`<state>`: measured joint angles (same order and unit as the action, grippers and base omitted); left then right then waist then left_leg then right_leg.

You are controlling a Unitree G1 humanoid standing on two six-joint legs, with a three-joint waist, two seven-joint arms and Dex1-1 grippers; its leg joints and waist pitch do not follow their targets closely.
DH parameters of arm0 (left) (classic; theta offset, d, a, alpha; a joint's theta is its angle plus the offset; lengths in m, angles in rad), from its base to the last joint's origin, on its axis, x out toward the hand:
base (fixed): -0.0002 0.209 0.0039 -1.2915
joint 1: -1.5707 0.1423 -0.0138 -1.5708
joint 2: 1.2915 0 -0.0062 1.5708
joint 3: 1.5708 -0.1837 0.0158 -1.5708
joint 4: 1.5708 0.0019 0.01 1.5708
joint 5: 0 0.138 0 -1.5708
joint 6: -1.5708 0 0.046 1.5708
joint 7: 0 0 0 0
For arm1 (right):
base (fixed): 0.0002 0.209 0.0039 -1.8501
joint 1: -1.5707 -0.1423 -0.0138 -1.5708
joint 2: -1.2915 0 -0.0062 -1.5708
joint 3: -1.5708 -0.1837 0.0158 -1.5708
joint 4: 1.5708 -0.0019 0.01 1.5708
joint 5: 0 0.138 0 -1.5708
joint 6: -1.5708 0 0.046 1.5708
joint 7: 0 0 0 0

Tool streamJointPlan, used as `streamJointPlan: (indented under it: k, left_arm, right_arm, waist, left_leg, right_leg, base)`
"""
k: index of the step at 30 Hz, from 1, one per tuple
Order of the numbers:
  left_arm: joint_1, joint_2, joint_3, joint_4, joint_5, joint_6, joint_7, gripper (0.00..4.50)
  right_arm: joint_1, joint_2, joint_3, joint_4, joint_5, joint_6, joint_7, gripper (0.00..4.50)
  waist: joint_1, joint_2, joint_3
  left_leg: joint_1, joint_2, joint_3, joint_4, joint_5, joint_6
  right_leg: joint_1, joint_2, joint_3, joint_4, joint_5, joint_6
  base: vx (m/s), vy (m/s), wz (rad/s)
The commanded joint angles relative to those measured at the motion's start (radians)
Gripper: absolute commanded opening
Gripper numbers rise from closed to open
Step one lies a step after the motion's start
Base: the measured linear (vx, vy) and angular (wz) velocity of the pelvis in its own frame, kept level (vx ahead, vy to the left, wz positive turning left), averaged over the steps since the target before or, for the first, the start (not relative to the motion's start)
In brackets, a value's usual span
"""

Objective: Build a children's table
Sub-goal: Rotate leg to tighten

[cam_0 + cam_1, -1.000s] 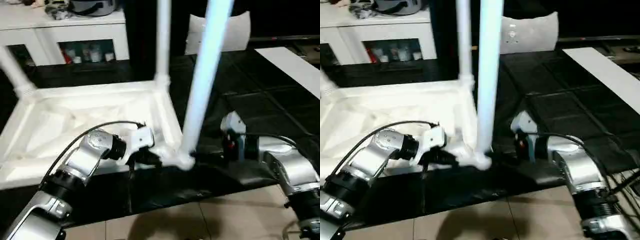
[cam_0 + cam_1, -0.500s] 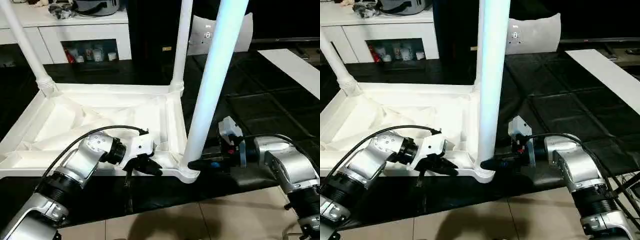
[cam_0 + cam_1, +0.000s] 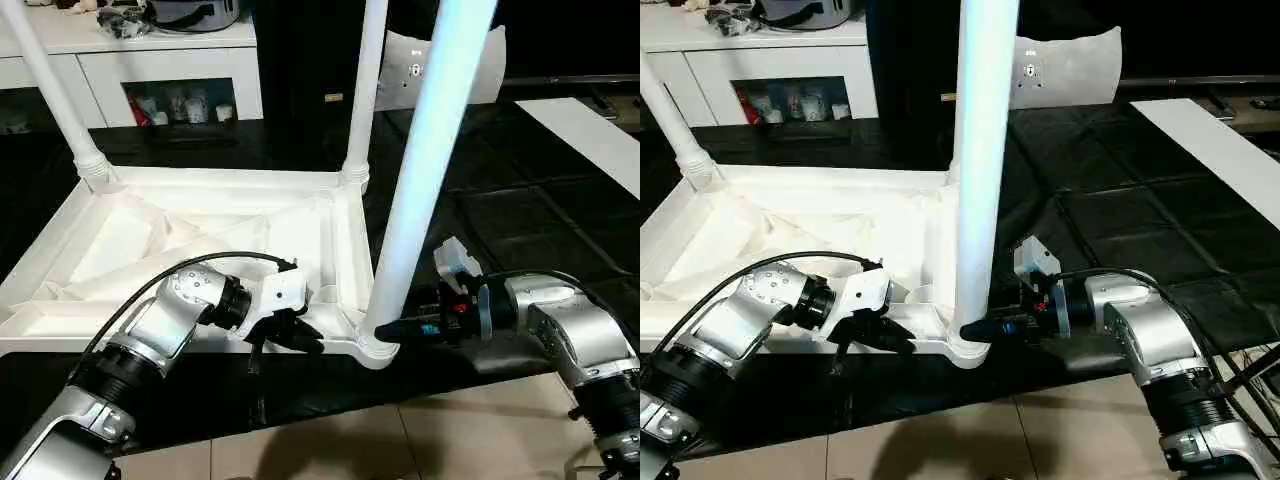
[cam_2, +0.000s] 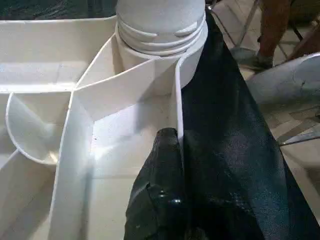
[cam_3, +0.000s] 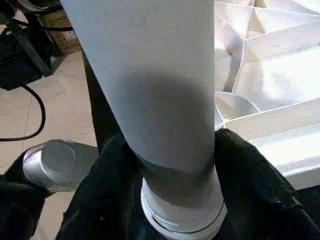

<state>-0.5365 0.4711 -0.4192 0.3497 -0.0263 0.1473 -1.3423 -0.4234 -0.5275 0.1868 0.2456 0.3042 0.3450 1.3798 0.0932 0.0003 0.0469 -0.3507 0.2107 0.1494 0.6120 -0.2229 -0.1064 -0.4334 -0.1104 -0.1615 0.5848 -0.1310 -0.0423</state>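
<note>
Left gripper (image 3: 305, 338) pinched the tabletop (image 3: 200, 235) rim shut, right gripper (image 3: 985, 327) half-closed around the near leg (image 3: 415, 180), probably needing twisting tight next.

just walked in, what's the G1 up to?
It is assembling a white children's table, which lies upside down on a black mat. Three legs stand in corner sockets. The left gripper has its jaws shut on the near rim of the top, steadying it. The right gripper has its jaws around the base of the nearest leg, right at the socket.
</note>
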Motion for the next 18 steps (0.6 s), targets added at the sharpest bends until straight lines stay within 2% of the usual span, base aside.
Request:
streamJointPlan:
  k: [1, 9, 11, 14, 15, 16, 17, 18]
  left_arm:
    - [-0.006, 0.001, -0.023, -0.039, -0.002, -0.008, -0.035, 0.00]
    - [-0.002, -0.004, -0.019, -0.039, 0.003, 0.015, -0.012, 0.00]
    - [-0.004, -0.021, -0.005, -0.045, -0.006, 0.052, 0.016, 0.00]
    - [-0.007, -0.046, 0.013, -0.067, -0.029, 0.113, 0.044, 0.00]
    - [-0.012, -0.070, 0.029, -0.079, -0.043, 0.153, 0.076, 0.00]
    - [-0.015, -0.087, 0.039, -0.086, -0.051, 0.180, 0.099, 0.00]
    - [-0.015, -0.087, 0.039, -0.086, -0.051, 0.180, 0.099, 0.00]
    - [-0.031, -0.134, 0.063, -0.080, -0.054, 0.223, 0.170, 0.00]
  right_arm:
    - [-0.001, -0.013, 0.009, -0.024, 0.009, 0.009, 0.022, 2.02]
    - [0.030, 0.003, 0.013, -0.055, 0.021, 0.027, -0.006, 1.96]
    - [0.048, 0.032, 0.003, -0.078, 0.024, 0.043, -0.060, 1.95]
    - [0.057, 0.072, -0.010, -0.097, 0.010, 0.082, -0.161, 1.95]
    - [0.055, 0.108, -0.021, -0.096, -0.010, 0.093, -0.244, 1.95]
    - [0.052, 0.133, -0.028, -0.093, -0.024, 0.099, -0.299, 1.95]
    - [0.052, 0.133, -0.028, -0.093, -0.024, 0.099, -0.299, 1.95]
    - [0.041, 0.190, -0.039, -0.082, -0.062, 0.111, -0.421, 1.95]
  waist:
    - [-0.003, -0.014, -0.077]
    - [-0.002, -0.014, -0.077]
    - [-0.002, -0.008, -0.075]
    - [-0.006, -0.013, -0.074]
    - [-0.010, -0.011, -0.070]
    - [-0.011, -0.011, -0.070]
    - [-0.016, -0.013, -0.069]
    - [-0.024, -0.011, -0.069]
  left_leg:
    - [-0.013, 0.012, 0.015, -0.065, -0.061, 0.084]
    - [-0.014, 0.011, 0.015, -0.065, -0.059, 0.083]
    - [-0.012, 0.011, 0.015, -0.066, -0.068, 0.078]
    - [-0.012, 0.007, 0.015, -0.067, -0.088, 0.064]
    - [-0.008, 0.005, 0.016, -0.066, -0.101, 0.052]
    - [-0.006, 0.003, 0.016, -0.066, -0.111, 0.049]
    - [-0.011, 0.001, 0.016, -0.065, -0.116, 0.044]
    - [-0.010, -0.003, 0.013, -0.063, -0.137, 0.036]
  right_leg:
    - [0.087, -0.037, 0.056, -0.068, -0.363, -0.082]
    - [0.088, -0.036, 0.056, -0.069, -0.369, -0.073]
    - [0.087, -0.036, 0.055, -0.073, -0.387, -0.067]
    - [0.087, -0.036, 0.050, -0.080, -0.429, -0.044]
    - [0.080, -0.035, 0.048, -0.088, -0.466, -0.034]
    - [0.080, -0.035, 0.045, -0.093, -0.489, -0.026]
    - [0.083, -0.035, 0.042, -0.094, -0.503, -0.016]
    - [0.081, -0.034, 0.034, -0.104, -0.545, 0.014]
  base:
    - [0.000, 0.000, 0.00]
    - [0.000, 0.000, 0.00]
    - [0.000, 0.000, 0.00]
    - [0.000, 0.000, 0.00]
    - [0.000, 0.000, 0.00]
    - [0.000, 0.000, 0.00]
    - [0.000, 0.000, 0.00]
    - [0.000, 0.000, 0.00]
